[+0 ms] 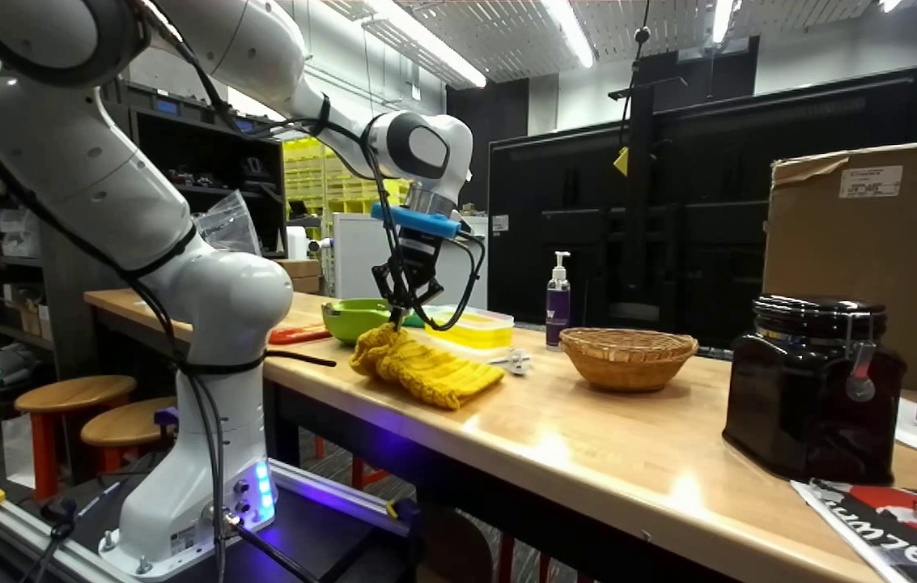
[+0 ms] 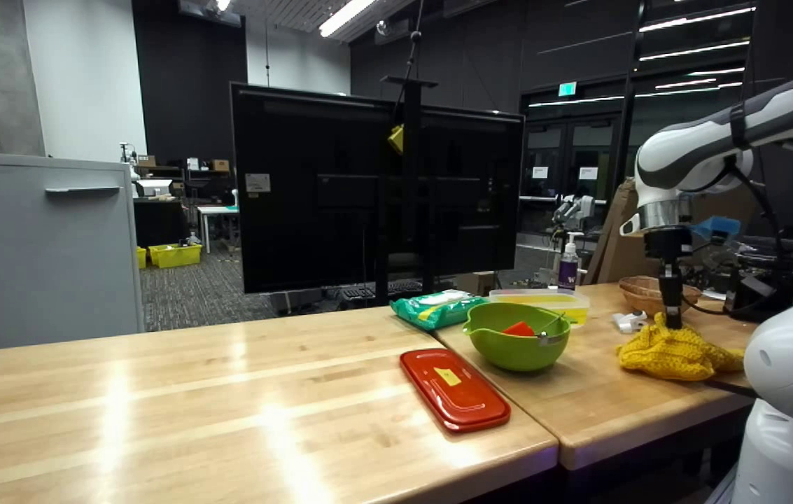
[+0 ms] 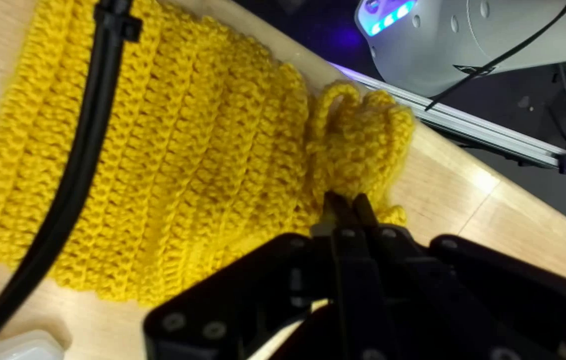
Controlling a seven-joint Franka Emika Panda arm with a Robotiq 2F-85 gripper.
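A yellow knitted piece (image 3: 178, 150), with ribs and a bunched end, lies on the wooden table close to its front edge. My gripper (image 3: 349, 201) points down into the bunched end, its fingertips close together with a little yellow fabric between them. In both exterior views the gripper (image 1: 397, 317) reaches the gathered part of the knitted piece (image 1: 435, 368), and its fingertips are partly lost in the folds. The rest of the knit spreads flat on the wood. Seen from across the table, the knit (image 2: 672, 357) rises in a small peak beside the gripper (image 2: 673, 323).
Near the knit stand a green bowl (image 2: 508, 350), a clear box with yellow contents (image 1: 470, 334) and a small white object (image 1: 516, 362). Farther along are a pump bottle (image 1: 558, 312), a wicker basket (image 1: 628, 368) and a dark jar (image 1: 818, 397). A red lid (image 2: 455, 392) lies beyond the bowl.
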